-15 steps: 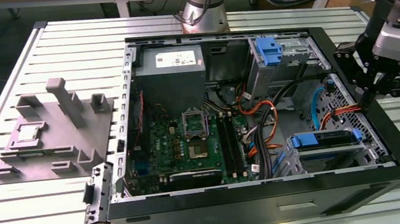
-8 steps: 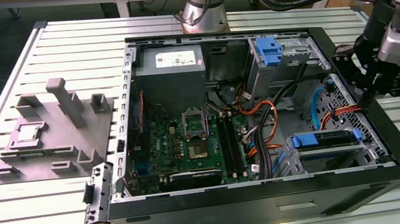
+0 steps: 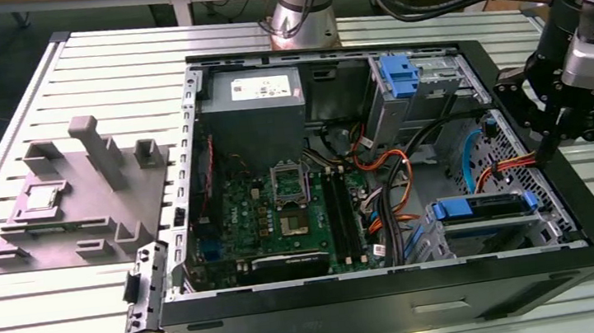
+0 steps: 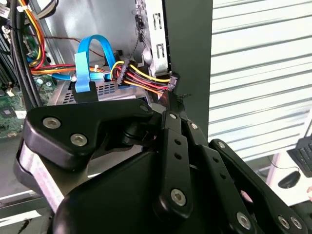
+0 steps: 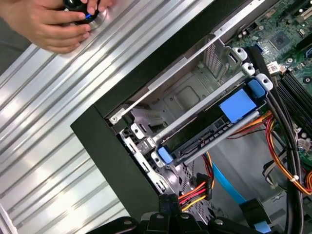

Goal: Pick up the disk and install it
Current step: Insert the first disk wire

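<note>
Already seated in the case's lower bay, the disk point(image 3: 482, 207); gripper point(image 3: 550, 158) poised over the case's right wall, fingers pressed together, holding the end of a power cable; little left, apparently.

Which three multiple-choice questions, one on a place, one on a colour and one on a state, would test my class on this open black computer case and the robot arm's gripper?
1. Where in the exterior view is the black gripper?
A. Over the grey plastic fixture
B. At the exterior view's right wall of the open black computer case
C. Above the grey power supply box

2. What colour is the plastic carrier framing the flat grey metal disk?
A. Red
B. Blue
C. Green

3. What is the disk's state?
A. Held in the gripper
B. Lying on the slatted table
C. Resting in the silver drive bay

Answers: 1 B, it hangs over that wall; 2 B, blue end tabs show in the first wrist view; 3 C, it lies in the bay, apart from the gripper.
</note>
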Available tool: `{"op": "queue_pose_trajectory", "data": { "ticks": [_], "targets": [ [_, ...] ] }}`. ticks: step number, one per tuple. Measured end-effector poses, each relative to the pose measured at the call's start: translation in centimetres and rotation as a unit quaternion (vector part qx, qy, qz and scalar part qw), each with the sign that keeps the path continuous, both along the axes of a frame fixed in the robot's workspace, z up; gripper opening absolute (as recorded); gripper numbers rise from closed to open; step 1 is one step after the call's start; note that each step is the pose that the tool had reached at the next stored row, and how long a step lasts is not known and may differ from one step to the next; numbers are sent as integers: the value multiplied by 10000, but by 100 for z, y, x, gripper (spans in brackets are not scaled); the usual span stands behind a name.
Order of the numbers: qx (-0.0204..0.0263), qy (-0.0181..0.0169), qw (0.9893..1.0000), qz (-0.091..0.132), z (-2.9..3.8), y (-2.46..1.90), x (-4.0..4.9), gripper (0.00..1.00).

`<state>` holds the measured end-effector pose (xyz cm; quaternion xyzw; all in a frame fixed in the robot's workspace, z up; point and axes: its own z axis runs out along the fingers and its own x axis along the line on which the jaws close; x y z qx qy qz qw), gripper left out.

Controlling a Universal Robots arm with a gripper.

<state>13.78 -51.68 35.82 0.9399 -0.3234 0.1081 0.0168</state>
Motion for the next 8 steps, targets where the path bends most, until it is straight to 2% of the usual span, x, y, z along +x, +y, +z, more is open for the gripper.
{"op": "queue_pose_trajectory", "data": {
  "ticks": [8],
  "targets": [
    [-1, -2, 10000, 1, 1, 0, -1, 11]
  ]
}}
